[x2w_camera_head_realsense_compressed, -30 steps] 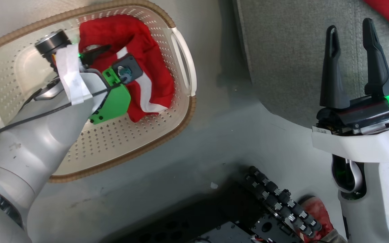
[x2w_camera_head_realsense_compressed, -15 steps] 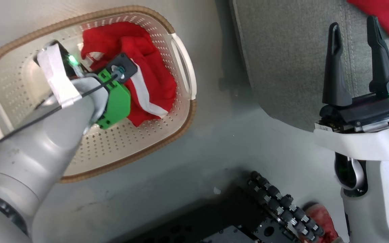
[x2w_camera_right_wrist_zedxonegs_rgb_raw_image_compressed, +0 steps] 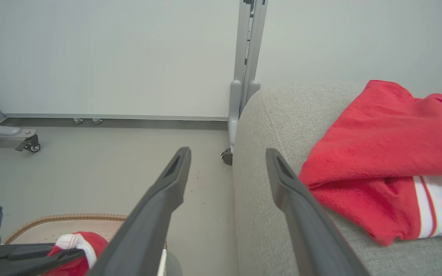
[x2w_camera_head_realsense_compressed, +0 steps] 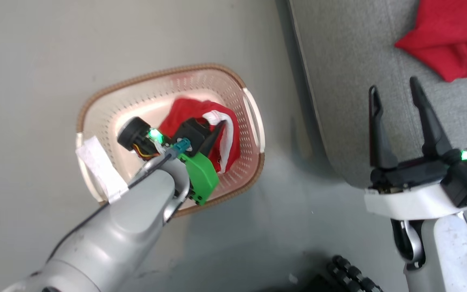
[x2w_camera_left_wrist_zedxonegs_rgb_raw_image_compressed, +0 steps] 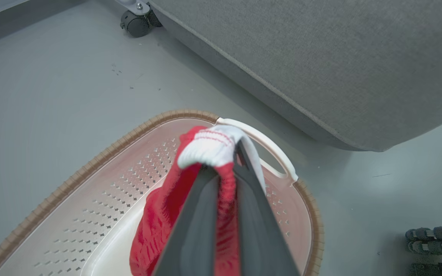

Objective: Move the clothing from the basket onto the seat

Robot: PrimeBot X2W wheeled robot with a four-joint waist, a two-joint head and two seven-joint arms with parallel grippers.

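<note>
Red-and-white soft fabric clothing (x2w_camera_left_wrist_zedxonegs_rgb_raw_image_compressed: 159, 218) is now pinched, rising from the cream perforated plastic laundry basket (x2w_camera_head_realsense_compressed: 103, 109)
The left end effector (x2w_camera_left_wrist_zedxonegs_rgb_raw_image_compressed: 226, 161), spread wide 1 second ago, has pressed together on the garment's white cuff. The cloth hangs from it, tail probably still in the basket on the floor. Another red piece (x2w_camera_head_realsense_compressed: 448, 36) lies on the grey upholstered sofa seat (x2w_camera_head_realsense_compressed: 339, 81), right of the basket. The right end effector (x2w_camera_head_realsense_compressed: 393, 85) stays spread and empty. The carry across looks next.

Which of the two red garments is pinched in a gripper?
The red garment hanging into the basket, its white cuff pinched by the shut left gripper. The other red garment lies free on the grey seat; the right gripper is open.
</note>
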